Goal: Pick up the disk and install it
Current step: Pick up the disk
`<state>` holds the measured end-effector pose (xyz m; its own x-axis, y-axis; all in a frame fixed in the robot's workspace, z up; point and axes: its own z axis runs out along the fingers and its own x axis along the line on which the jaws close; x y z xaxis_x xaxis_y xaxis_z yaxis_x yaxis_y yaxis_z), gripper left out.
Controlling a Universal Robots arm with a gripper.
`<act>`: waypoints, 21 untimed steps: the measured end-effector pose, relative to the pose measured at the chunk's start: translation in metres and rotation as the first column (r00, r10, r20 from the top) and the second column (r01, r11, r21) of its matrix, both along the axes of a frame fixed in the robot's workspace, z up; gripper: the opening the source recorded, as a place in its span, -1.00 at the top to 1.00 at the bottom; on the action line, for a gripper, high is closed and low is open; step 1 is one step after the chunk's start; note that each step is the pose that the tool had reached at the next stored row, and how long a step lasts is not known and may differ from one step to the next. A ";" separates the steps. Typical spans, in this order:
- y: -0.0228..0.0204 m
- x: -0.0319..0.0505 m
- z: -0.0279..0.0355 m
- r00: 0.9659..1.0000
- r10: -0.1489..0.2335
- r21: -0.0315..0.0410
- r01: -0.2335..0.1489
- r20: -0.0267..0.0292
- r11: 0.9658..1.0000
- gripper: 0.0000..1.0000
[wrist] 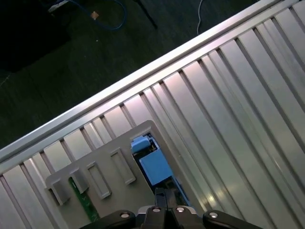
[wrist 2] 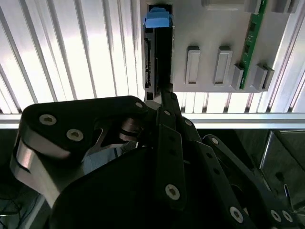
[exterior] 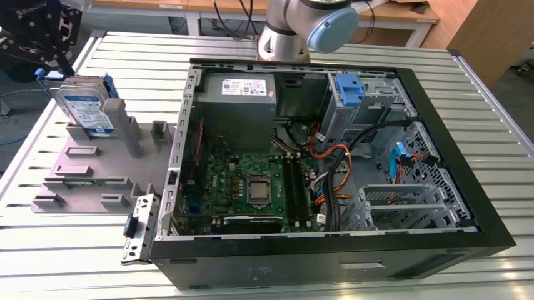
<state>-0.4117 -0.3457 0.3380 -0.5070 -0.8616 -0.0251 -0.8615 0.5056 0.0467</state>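
risk lies in the lift: the disk (exterior: 84,105) stands on edge in the grey holder (exterior: 92,165) on the bench (exterior: 134,47), jaws at its top edge, clamped or not i cannot tell, and a skewed grip could jam it in its slot or drop it.

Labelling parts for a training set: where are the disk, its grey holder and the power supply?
disk (exterior: 84,110): exterior view, labelled face.
grey holder (exterior: 100,166): exterior view, flat base.
power supply (exterior: 237,119): exterior view, grey face below label.
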 end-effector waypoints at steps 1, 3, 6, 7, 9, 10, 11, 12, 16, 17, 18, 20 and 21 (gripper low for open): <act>0.0000 0.0000 -0.0001 1.000 0.017 0.000 -0.017 0.000 1.000 0.79; 0.0000 0.0000 -0.0005 0.999 0.050 0.000 -0.050 0.000 0.999 0.79; 0.0000 0.0000 -0.0009 0.995 0.102 0.000 -0.102 0.000 0.995 0.79; 0.0000 0.0000 -0.0010 0.993 0.119 0.000 -0.119 0.000 0.993 0.79; 0.0000 0.0000 -0.0012 0.988 0.155 0.000 -0.155 0.000 0.988 0.79; 0.0000 0.0000 -0.0014 0.985 0.174 0.000 -0.174 0.000 0.985 0.79; 0.0000 0.0000 -0.0014 0.982 0.191 0.000 -0.191 0.000 0.982 0.79; 0.0000 0.0000 -0.0014 0.978 0.207 0.000 -0.207 0.000 0.978 0.79; 0.0000 0.0000 -0.0013 0.964 0.267 0.000 -0.267 0.000 0.964 0.79; 0.0000 0.0000 -0.0013 0.960 0.280 0.000 -0.280 0.000 0.960 0.79; 0.0000 0.0000 -0.0013 0.956 0.293 0.000 -0.293 0.000 0.956 0.79; 0.0000 0.0000 -0.0013 0.949 0.315 0.000 -0.315 0.000 0.949 0.79; 0.0000 0.0000 -0.0014 0.946 0.323 0.000 -0.323 0.000 0.946 0.79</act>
